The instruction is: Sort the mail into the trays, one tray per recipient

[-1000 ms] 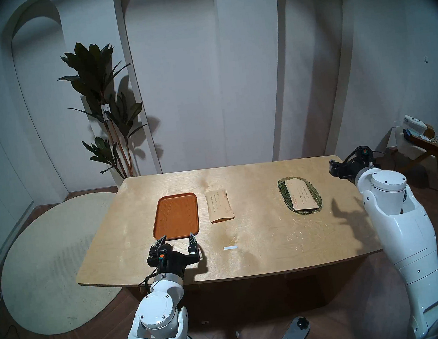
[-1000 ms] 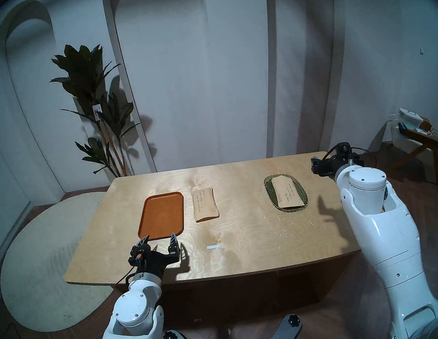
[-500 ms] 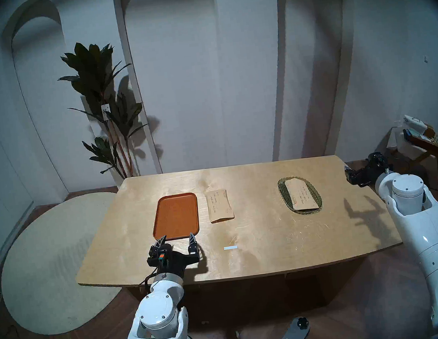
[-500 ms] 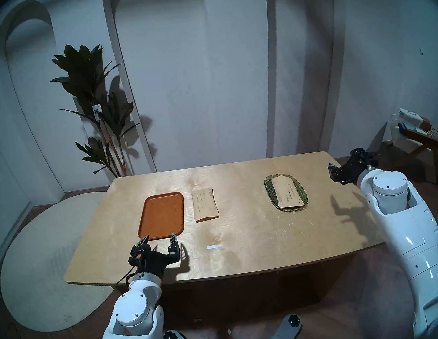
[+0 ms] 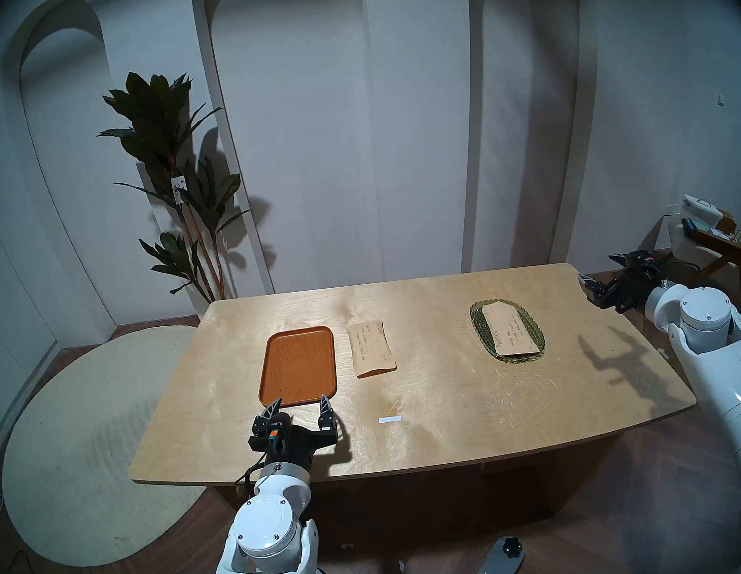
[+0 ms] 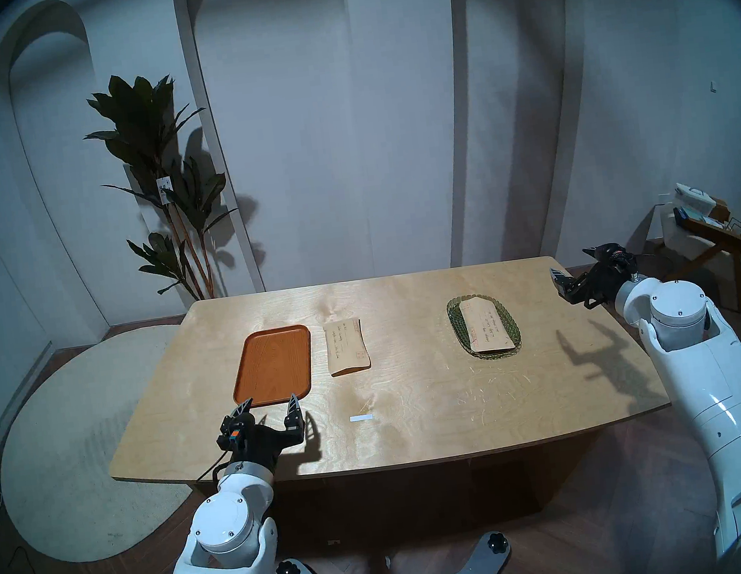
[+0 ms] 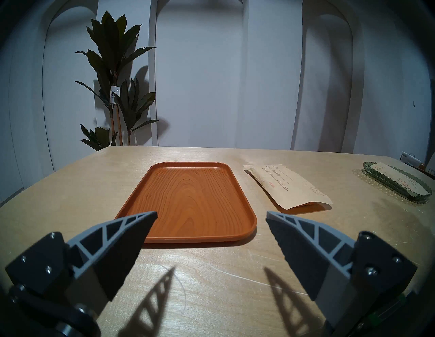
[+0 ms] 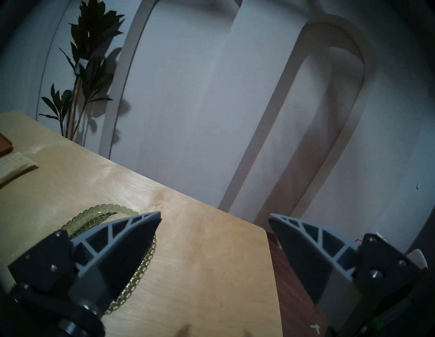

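A pale plywood table (image 5: 417, 394) is showing fine scratches and a soft sheen. Beyond the left gripper's (image 7: 211, 215) matt grey plastic fingers (image 7: 131, 226), a smooth orange-brown wooden tray (image 7: 188, 200) is gleaming faintly beside a creased matt kraft-paper envelope (image 7: 287, 186); a scalloped green glass dish (image 5: 478, 322) is glinting.
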Robot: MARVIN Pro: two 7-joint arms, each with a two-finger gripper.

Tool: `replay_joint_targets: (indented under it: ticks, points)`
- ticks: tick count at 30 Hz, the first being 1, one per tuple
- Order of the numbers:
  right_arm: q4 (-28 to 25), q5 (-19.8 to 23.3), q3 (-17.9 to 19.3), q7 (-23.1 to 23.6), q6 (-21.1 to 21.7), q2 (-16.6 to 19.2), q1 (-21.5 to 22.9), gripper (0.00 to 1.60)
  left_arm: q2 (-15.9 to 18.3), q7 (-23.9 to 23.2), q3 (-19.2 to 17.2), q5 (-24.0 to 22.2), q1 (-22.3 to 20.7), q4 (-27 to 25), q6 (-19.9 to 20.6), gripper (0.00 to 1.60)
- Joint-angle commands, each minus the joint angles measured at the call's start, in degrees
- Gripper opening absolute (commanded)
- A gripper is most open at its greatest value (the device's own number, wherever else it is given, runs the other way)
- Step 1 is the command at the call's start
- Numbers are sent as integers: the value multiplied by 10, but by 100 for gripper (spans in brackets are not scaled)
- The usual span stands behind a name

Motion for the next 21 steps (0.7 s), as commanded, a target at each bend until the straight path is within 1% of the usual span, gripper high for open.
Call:
replay_joint_targets:
  ticks: [1, 16, 17, 18, 21]
  points:
    - [-5, 2, 8, 9, -20, 8, 5, 160, 0, 0, 0, 0, -3, -13, -2, 160]
    - [-4, 1, 10, 14, -23, 6, 6, 160, 0, 0, 0, 0, -3, -13, -2, 160]
    - [-4, 1, 10, 14, -23, 6, 6, 160, 7, -1, 4, 12, -5, -15, 1, 160]
    - [-4, 1, 10, 14, -22, 6, 6, 160, 21, -1, 12, 35, -13, -16, 5, 160]
    - [-3, 1, 10, 14, -21, 6, 6, 160, 40, 2, 24, 76, -34, -15, 12, 160]
